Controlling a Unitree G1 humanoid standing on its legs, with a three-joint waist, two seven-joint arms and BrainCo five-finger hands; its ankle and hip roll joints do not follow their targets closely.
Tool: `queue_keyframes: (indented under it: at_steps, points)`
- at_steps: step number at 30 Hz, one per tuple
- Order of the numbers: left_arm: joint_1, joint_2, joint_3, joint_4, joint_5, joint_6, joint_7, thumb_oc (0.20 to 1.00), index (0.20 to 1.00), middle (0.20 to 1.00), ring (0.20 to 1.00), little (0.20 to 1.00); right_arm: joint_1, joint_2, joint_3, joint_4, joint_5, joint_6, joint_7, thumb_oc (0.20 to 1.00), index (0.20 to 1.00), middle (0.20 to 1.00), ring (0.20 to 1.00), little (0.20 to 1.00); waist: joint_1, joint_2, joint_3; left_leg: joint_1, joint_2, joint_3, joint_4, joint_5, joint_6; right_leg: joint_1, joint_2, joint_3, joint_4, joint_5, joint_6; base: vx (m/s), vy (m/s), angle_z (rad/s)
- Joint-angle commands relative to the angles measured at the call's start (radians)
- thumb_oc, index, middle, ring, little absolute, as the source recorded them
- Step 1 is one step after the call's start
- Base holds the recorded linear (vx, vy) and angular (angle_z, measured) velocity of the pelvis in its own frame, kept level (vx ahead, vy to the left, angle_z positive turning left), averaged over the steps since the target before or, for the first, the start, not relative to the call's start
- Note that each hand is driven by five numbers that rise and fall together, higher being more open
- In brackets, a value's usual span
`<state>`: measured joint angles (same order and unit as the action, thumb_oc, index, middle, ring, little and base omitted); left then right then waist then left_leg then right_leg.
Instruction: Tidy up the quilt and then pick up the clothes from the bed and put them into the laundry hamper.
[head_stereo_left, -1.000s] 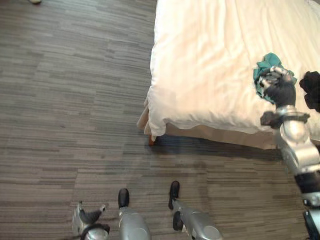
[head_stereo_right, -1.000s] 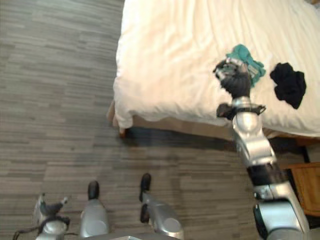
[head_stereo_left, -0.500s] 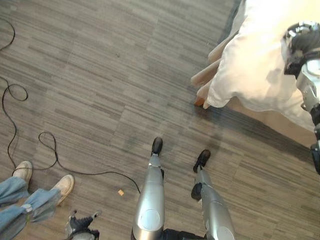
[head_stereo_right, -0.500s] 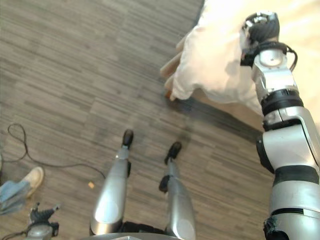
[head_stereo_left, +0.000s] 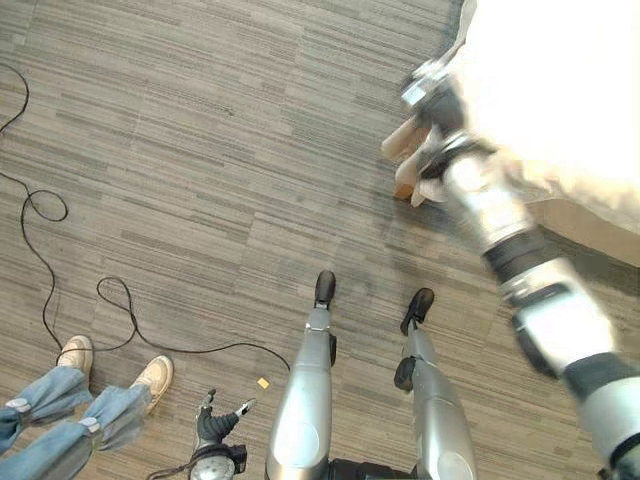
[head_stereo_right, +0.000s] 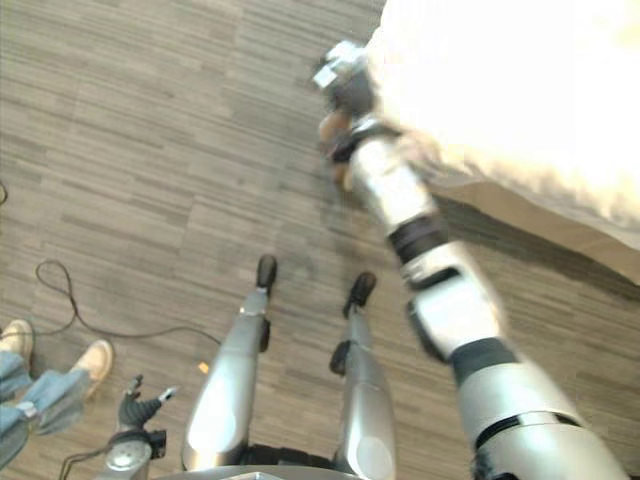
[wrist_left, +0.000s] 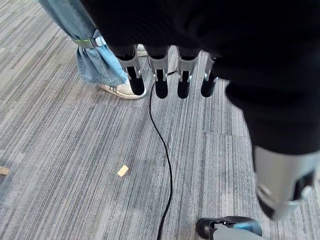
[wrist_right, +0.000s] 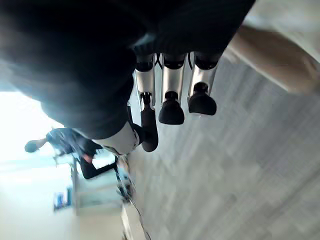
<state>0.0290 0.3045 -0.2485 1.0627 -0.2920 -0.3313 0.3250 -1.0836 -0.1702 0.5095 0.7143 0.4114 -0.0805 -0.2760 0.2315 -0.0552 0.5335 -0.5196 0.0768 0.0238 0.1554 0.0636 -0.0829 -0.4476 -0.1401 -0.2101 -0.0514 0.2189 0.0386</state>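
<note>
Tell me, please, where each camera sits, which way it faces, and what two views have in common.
Left eye view: on the head, looking down at the floor and quilt corner; right hand raised, left hand low.
Right eye view: beside it, the same scene, slightly offset.
Left wrist view: on the left wrist, along straight fingers toward the floor and a person.
Right wrist view: on the right wrist, along nearly closed fingers toward floor, holding nothing.
Shared: both eye views and the left wrist view show the person's shoes.
</note>
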Motion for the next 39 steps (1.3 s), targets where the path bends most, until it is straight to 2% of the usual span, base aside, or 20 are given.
queue_keyframes:
  at_steps: [1,4,7,8,11,13,14,15,18,19,21,23,26,28,32,33,35,38,39]
  points:
    - [0.052,0.003,-0.024,0.052,-0.004,0.036,0.052,1.000,1.000,1.000,1.000,1.000,-0.014,-0.052,-0.007,-0.028,-0.116,-0.081,-0.115,0.200,0.200,0.200,0.200,0.200,0.030,0.049,-0.014,0.045,-0.022,-0.014,-0.050,-0.017,0.032,0.107,-0.037,-0.042,0.098,-0.172,0.079,0.02,-0.037,0.12]
    - [0.056,0.013,-0.007,0.079,0.011,0.053,0.056,1.000,1.000,1.000,1.000,1.000,-0.023,-0.093,-0.044,-0.049,-0.122,-0.143,-0.150,0.200,0.200,0.200,0.200,0.200,0.031,0.028,-0.014,0.103,-0.012,-0.006,-0.058,-0.028,0.030,0.168,-0.034,-0.046,0.088,-0.172,0.090,0.08,-0.098,0.16]
    - [0.058,0.024,0.008,0.098,0.015,0.067,0.050,1.000,1.000,1.000,1.000,1.000,-0.030,-0.138,-0.074,-0.079,-0.115,-0.161,-0.161,0.200,0.200,0.200,0.200,0.200,0.029,0.010,-0.014,0.128,-0.005,-0.003,-0.055,-0.036,0.029,0.198,-0.029,-0.043,0.087,-0.174,0.094,0.10,-0.137,0.15]
    - [0.059,0.037,0.025,0.115,0.013,0.084,0.041,1.000,1.000,1.000,1.000,1.000,-0.037,-0.190,-0.106,-0.125,-0.105,-0.152,-0.176,0.200,0.200,0.200,0.200,0.200,0.024,-0.007,-0.014,0.142,0.006,-0.001,-0.040,-0.046,0.031,0.216,-0.024,-0.037,0.096,-0.179,0.095,0.13,-0.179,0.03]
    - [0.061,0.056,0.054,0.138,-0.013,0.112,0.016,1.000,1.000,1.000,1.000,1.000,-0.048,-0.277,-0.148,-0.188,-0.068,-0.096,-0.175,0.200,0.200,0.200,0.200,0.200,0.010,-0.027,-0.014,0.149,0.023,0.003,-0.012,-0.058,0.034,0.228,-0.013,-0.023,0.111,-0.187,0.093,0.11,-0.179,-0.15]
    - [0.068,0.080,0.094,0.156,-0.045,0.138,-0.029,1.000,1.000,1.000,1.000,1.000,-0.063,-0.383,-0.172,-0.205,-0.010,-0.023,-0.162,0.200,0.200,0.200,0.200,0.200,-0.011,-0.038,-0.014,0.134,0.030,-0.002,0.019,-0.066,0.036,0.213,-0.003,-0.008,0.125,-0.190,0.087,0.07,-0.171,-0.30]
    - [0.069,0.082,0.096,0.157,-0.048,0.138,-0.032,1.000,1.000,1.000,1.000,1.000,-0.066,-0.391,-0.173,-0.201,-0.003,-0.016,-0.158,0.200,0.200,0.200,0.200,0.200,-0.012,-0.038,-0.014,0.131,0.030,-0.003,0.021,-0.066,0.036,0.210,-0.003,-0.007,0.127,-0.191,0.086,0.04,-0.112,-0.33]
    - [0.071,0.087,0.102,0.160,-0.067,0.140,-0.050,1.000,1.000,1.000,1.000,1.000,-0.081,-0.424,-0.169,-0.167,0.010,0.037,-0.144,0.200,0.200,0.200,0.200,0.200,-0.018,-0.035,-0.014,0.114,0.030,-0.008,0.035,-0.068,0.036,0.189,-0.001,-0.004,0.141,-0.195,0.081,0.01,-0.049,-0.21]
    - [0.068,0.092,0.107,0.151,-0.112,0.149,-0.076,1.000,1.000,1.000,1.000,1.000,-0.112,-0.471,-0.143,-0.071,-0.015,0.090,-0.117,0.200,0.200,0.200,0.200,0.200,-0.024,-0.014,-0.014,0.061,0.025,-0.018,0.063,-0.065,0.035,0.130,-0.008,-0.006,0.173,-0.205,0.074,-0.03,-0.021,-0.23]
    - [0.071,0.099,0.116,0.147,-0.132,0.163,-0.096,1.000,1.000,1.000,1.000,1.000,-0.123,-0.496,-0.112,-0.011,-0.028,0.143,-0.121,0.200,0.200,0.200,0.200,0.200,-0.024,0.002,-0.014,0.025,0.022,-0.023,0.080,-0.066,0.035,0.087,-0.010,-0.004,0.195,-0.213,0.072,-0.07,-0.021,-0.21]
    - [0.070,0.104,0.111,0.150,-0.129,0.157,-0.124,1.000,1.000,1.000,1.000,1.000,-0.128,-0.519,-0.092,0.070,-0.023,0.139,-0.115,0.200,0.200,0.200,0.200,0.200,-0.027,0.013,-0.014,-0.012,0.023,-0.031,0.083,-0.055,0.033,0.045,-0.011,-0.006,0.207,-0.216,0.067,-0.12,0.001,-0.13]
    - [0.086,0.090,0.093,0.158,-0.113,0.115,-0.163,1.000,1.000,1.000,1.000,1.000,-0.107,-0.555,-0.086,0.169,0.025,0.133,-0.103,0.200,0.200,0.200,0.200,0.200,-0.032,0.036,-0.014,-0.049,0.020,-0.041,0.074,-0.038,0.029,-0.004,-0.009,-0.007,0.217,-0.217,0.056,-0.17,0.064,0.02]
    - [0.093,0.059,0.077,0.169,-0.162,0.074,-0.183,1.000,1.000,1.000,1.000,1.000,-0.047,-0.553,-0.117,0.254,0.054,0.104,-0.100,0.200,0.200,0.200,0.200,0.200,-0.041,0.058,-0.014,-0.075,0.016,-0.035,0.075,-0.036,0.028,-0.048,-0.017,-0.010,0.239,-0.226,0.048,-0.12,0.068,0.00]
    - [0.091,0.047,0.069,0.172,-0.150,0.057,-0.171,1.000,1.000,1.000,1.000,1.000,-0.004,-0.552,-0.150,0.271,0.082,0.075,-0.082,0.200,0.200,0.200,0.200,0.200,-0.049,0.060,-0.014,-0.074,0.022,-0.029,0.072,-0.036,0.024,-0.050,-0.016,-0.010,0.242,-0.231,0.045,-0.09,0.032,-0.02]
    - [0.089,0.012,0.071,0.184,-0.115,0.070,-0.132,1.000,1.000,1.000,1.000,1.000,0.193,-0.520,-0.263,0.197,0.156,0.002,0.005,0.200,0.200,0.200,0.200,0.200,-0.084,0.048,-0.014,-0.016,0.029,-0.005,0.033,-0.031,0.014,0.000,-0.004,0.010,0.208,-0.225,0.045,-0.07,0.056,0.06]
    - [0.088,0.008,0.071,0.185,-0.106,0.074,-0.124,1.000,1.000,1.000,1.000,1.000,0.217,-0.513,-0.273,0.185,0.158,0.001,0.015,0.200,0.200,0.200,0.200,0.200,-0.088,0.045,-0.014,-0.006,0.030,-0.001,0.028,-0.031,0.013,0.007,-0.003,0.013,0.204,-0.224,0.045,-0.06,0.080,0.05]
    - [0.083,-0.018,0.076,0.192,-0.029,0.123,-0.049,1.000,1.000,1.000,1.000,1.000,0.458,-0.433,-0.324,0.062,0.160,-0.044,0.063,0.200,0.200,0.200,0.200,0.200,-0.127,0.018,-0.014,0.070,0.037,0.032,-0.001,-0.036,0.013,0.072,0.004,0.033,0.170,-0.212,0.048,-0.06,0.088,-0.03]
    - [0.076,-0.044,0.054,0.191,0.099,0.184,0.078,1.000,1.000,1.000,1.000,1.000,0.724,-0.309,-0.297,-0.050,0.120,-0.073,0.071,0.200,0.200,0.200,0.200,0.200,-0.168,-0.011,-0.014,0.179,0.040,0.068,-0.028,-0.055,0.019,0.173,0.005,0.060,0.126,-0.199,0.056,-0.02,0.068,-0.22]
    - [0.078,-0.054,0.032,0.185,0.187,0.232,0.160,1.000,1.000,1.000,1.000,1.000,0.839,-0.251,-0.264,-0.049,0.079,-0.076,0.079,0.209,0.209,0.209,0.209,0.209,-0.189,-0.025,-0.046,0.229,0.038,0.087,-0.047,-0.065,0.021,0.220,0.003,0.073,0.096,-0.188,0.067,0.02,0.074,-0.28]
